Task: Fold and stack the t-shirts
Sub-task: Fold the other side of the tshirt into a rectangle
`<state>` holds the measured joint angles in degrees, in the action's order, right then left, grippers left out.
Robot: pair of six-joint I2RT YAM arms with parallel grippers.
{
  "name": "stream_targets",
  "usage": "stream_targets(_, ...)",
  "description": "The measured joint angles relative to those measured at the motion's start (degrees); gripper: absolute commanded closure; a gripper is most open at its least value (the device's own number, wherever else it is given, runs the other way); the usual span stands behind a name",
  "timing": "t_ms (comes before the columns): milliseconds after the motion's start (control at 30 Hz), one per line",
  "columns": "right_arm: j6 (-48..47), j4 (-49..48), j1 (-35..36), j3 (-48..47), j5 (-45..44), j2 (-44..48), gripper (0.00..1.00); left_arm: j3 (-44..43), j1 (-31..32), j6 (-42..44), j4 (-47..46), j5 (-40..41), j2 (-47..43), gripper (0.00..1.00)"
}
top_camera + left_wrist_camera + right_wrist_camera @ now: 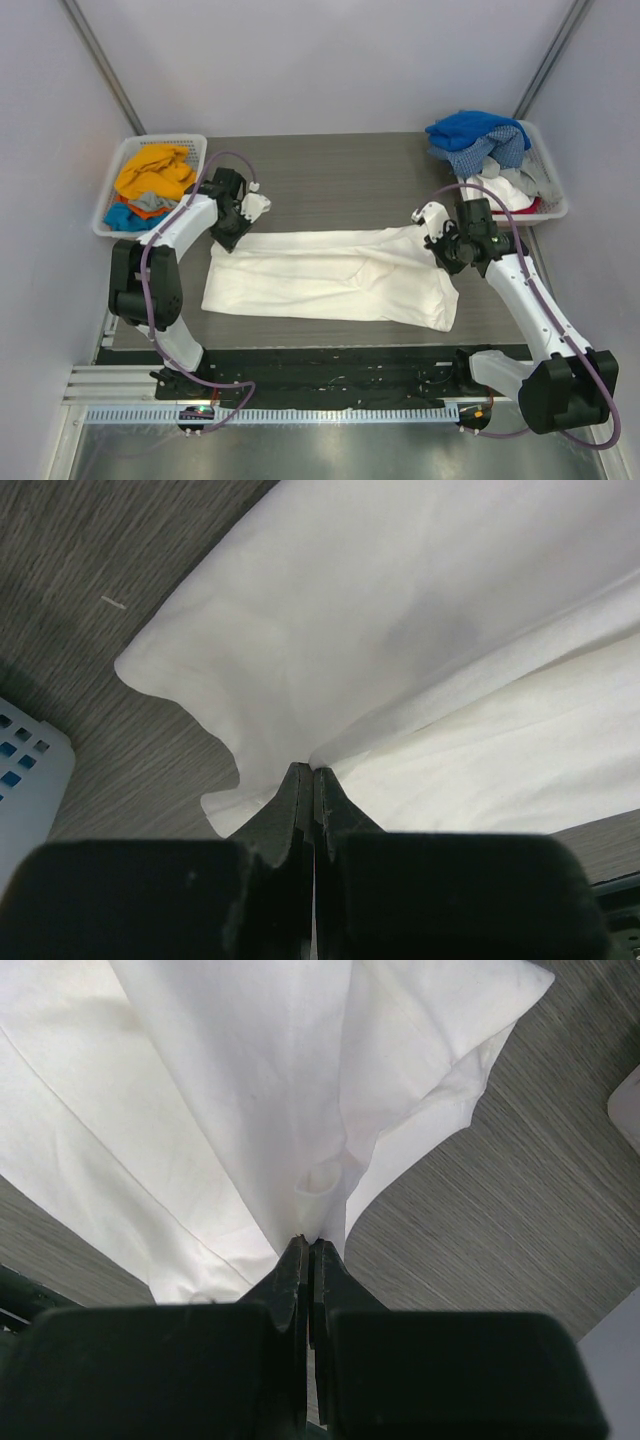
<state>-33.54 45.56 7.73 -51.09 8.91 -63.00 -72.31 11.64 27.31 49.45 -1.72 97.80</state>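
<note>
A large white t-shirt (330, 275) lies stretched across the middle of the dark table, folded lengthwise; no chest logo shows. My left gripper (233, 232) is shut on its far-left edge; the left wrist view shows the cloth (400, 630) pinched at my closed gripper (313, 770). My right gripper (440, 245) is shut on its far-right edge; the right wrist view shows the cloth (250, 1090) gathered into my closed gripper (309, 1240). Orange, blue and grey shirts (152, 180) fill the left basket. Blue and blue-checked shirts (478, 138) are piled in the right basket.
A white slatted basket (112, 185) stands at the table's far left and another (552, 185) at the far right, the left one's corner also in the left wrist view (25, 770). A black rail (330, 375) runs along the near table edge.
</note>
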Motion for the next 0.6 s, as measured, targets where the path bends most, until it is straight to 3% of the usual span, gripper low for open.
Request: stream_targets(600,-2.3,5.0,0.8,0.2,2.2,1.4,0.99,-0.7,0.0,0.1,-0.1,1.8,1.0,1.00)
